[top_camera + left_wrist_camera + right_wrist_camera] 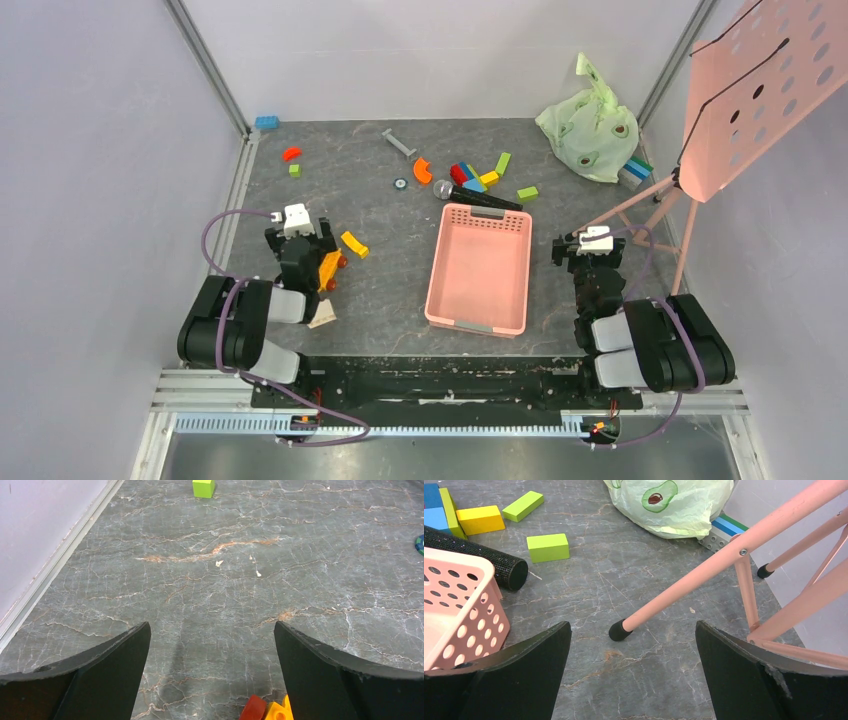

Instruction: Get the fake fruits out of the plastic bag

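**Both hands released, bag in far corner**

The left hand [212,630] and right hand [634,627] hang low over the counter [390,260], jaws spread wide and grasping nothing. The pale green plastic bag [588,125] sits bunched in the far right corner beyond the pink basket [480,268], well apart from both hands, its contents hidden.
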`<state>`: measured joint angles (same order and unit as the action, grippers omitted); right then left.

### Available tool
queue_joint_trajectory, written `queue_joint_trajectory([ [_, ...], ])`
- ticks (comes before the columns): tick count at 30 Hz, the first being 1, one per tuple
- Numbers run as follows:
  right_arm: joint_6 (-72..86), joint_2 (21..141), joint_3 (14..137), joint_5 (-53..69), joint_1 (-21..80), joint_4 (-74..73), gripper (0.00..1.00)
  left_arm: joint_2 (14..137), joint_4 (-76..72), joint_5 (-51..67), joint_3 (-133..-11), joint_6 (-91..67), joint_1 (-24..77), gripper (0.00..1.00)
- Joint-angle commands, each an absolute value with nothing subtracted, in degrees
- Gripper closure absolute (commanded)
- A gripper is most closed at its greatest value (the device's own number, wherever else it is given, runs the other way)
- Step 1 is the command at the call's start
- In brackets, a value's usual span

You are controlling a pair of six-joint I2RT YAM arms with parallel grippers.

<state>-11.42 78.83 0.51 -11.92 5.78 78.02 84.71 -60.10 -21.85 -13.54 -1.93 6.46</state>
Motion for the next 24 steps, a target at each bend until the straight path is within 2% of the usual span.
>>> queue_joint_trajectory([
  [1, -11.3, 79.1, -4.6, -12.4, 5.6, 80.9, 0.02, 84.8, -62.3, -21.5, -14.8, -3.0, 6.3, 0.00],
  [13, -10.7, 78.9, -4.8, -13.5, 5.5, 81.0, 0.02, 84.6, -62.4, -21.5, -14.5, -2.9, 6.4, 0.00],
  [16, -13.2, 76.7, -5.9, -8.1, 5.6, 81.4, 0.02, 83.8, -64.2, -21.6, -13.4, -2.9, 6.4, 0.00],
  [20, -13.7, 68.5, -3.6, -5.1, 5.8, 69.5, 0.02, 77.1, -58.8, -21.0, -13.0, -2.1, 6.9, 0.00],
  [24, -11.1, 62.5, -2.3, -6.1, 6.0, 60.4, 0.02, 68.8, -45.0, -28.5, -16.4, -3.4, 10.1, 0.00],
])
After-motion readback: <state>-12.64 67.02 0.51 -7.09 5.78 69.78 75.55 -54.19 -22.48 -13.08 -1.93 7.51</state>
